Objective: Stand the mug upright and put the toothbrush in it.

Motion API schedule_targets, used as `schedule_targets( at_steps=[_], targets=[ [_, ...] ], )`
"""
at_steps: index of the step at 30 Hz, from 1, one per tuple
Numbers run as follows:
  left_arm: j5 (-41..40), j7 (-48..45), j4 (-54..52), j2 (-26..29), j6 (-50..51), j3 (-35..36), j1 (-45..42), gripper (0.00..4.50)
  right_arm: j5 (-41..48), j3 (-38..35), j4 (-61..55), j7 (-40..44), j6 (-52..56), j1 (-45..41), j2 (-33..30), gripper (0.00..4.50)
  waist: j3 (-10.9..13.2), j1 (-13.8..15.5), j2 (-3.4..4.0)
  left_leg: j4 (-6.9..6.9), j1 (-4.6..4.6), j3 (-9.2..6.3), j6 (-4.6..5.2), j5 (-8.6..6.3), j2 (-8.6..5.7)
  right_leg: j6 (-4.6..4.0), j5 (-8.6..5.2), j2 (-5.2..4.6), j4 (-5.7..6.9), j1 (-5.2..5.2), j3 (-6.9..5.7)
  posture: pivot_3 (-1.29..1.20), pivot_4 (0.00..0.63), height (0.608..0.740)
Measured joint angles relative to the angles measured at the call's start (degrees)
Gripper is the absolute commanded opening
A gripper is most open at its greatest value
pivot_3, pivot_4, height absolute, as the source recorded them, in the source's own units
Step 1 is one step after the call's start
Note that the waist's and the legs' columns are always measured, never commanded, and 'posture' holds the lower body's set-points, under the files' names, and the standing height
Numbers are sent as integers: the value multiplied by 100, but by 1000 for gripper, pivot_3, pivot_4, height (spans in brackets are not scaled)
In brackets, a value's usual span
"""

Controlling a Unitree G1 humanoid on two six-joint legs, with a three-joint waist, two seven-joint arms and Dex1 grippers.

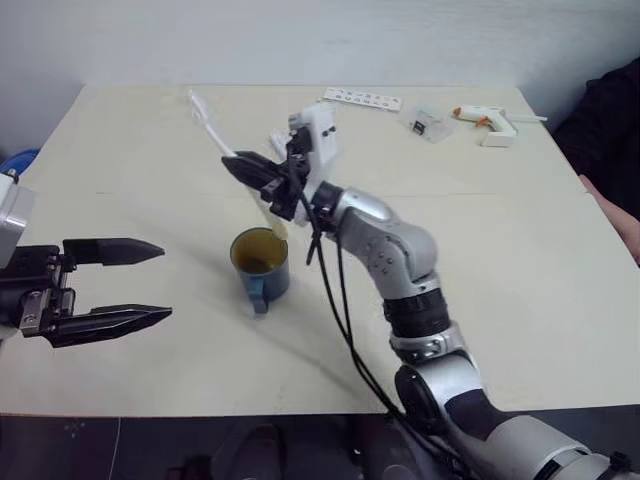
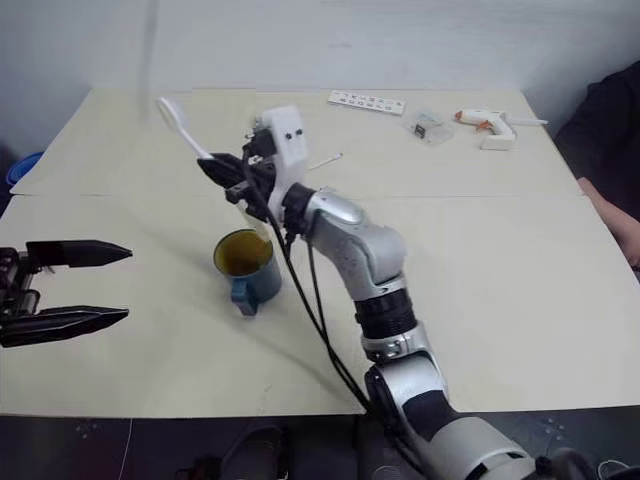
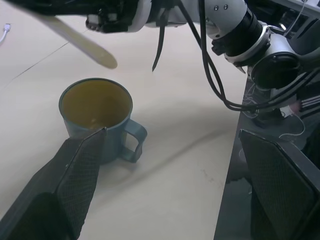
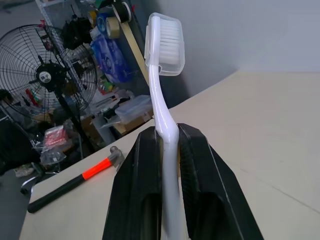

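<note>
Right gripper (image 1: 240,166) clenched on the toothbrush (image 4: 162,95), bristle end slanting up and away past the fingertips, blunt handle end trailing back and down to just above the far rim of the mug (image 1: 261,262). Mug upright on the table (image 1: 520,260), directly beneath and slightly behind those jaws, handle turned toward the near edge, so the brush's long axis probably needs tipping closer to vertical before lowering tail-first. Left gripper (image 1: 155,283) spread wide and empty, off to the mug's side and well apart, farther from it than the right.
</note>
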Motion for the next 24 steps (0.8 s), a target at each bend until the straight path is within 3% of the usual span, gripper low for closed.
schedule_targets(
  at_steps=[7, 20, 24],
  targets=[
    [42, 178, -42, -32, -28, 19, -19, 4500, -23, 174, 383, 47, -365, 21, 15, 157, 1, -68, 2, -1, -1, 1, -12, -7, 20, -1, -1, 4, 3, -1, -1, 0, 150, 740],
    [389, 176, 358, -31, -512, -467, -392, 4500, 85, 377, 427, 173, -396, 64, 5, 4449, 1, -63, 3, 1, 1, 3, -29, -16, 47, -18, -9, 16, 10, -4, -8, 0, 150, 740],
    [442, 154, 422, -31, -571, -579, -406, 4500, 214, 361, -105, 247, -208, 344, -172, 4488, 1, -49, 2, 0, -2, -1, -33, -19, 51, -18, -9, 16, 12, -4, -16, 0, 150, 740]
  ],
)
